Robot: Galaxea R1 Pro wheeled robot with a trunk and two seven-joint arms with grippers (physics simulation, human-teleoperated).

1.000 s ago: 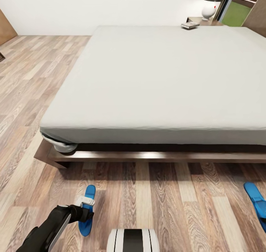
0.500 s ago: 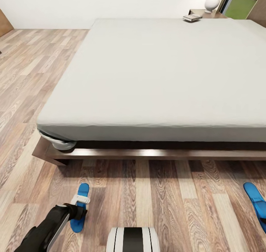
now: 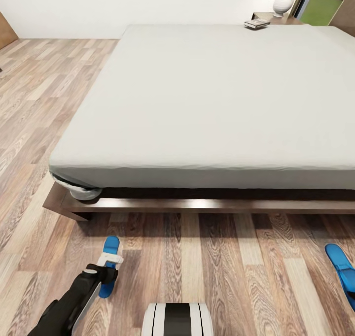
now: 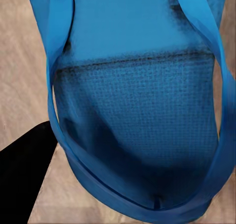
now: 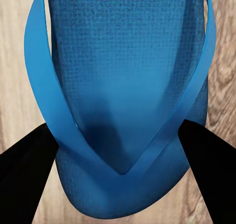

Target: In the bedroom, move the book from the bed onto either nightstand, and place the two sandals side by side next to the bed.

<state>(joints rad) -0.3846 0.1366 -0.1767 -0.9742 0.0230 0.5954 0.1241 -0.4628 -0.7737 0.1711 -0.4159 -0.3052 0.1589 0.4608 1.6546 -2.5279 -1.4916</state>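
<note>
One bright blue sandal (image 3: 110,257) hangs just above the wood floor in front of the bed (image 3: 217,94), with my left gripper (image 3: 105,273) shut on it. In the left wrist view this sandal (image 4: 137,101) is very close, and one black finger (image 4: 24,175) shows beside it. The other sandal (image 3: 341,269) is at the far right, and in the right wrist view my right gripper (image 5: 118,135) is shut on this sandal (image 5: 123,76), a finger against each edge. The book (image 3: 256,23) lies on the mattress's far right corner, beside a nightstand (image 3: 272,16).
A white lamp (image 3: 284,2) stands on the nightstand. The bed's dark wood frame (image 3: 207,205) runs across in front of me. Wood-plank floor (image 3: 44,109) stretches along the bed's left side. My own white base (image 3: 177,320) shows at the bottom.
The head camera shifted between the first two frames. Since then my left gripper has carried its sandal a little forward toward the bed. The right sandal has stayed put.
</note>
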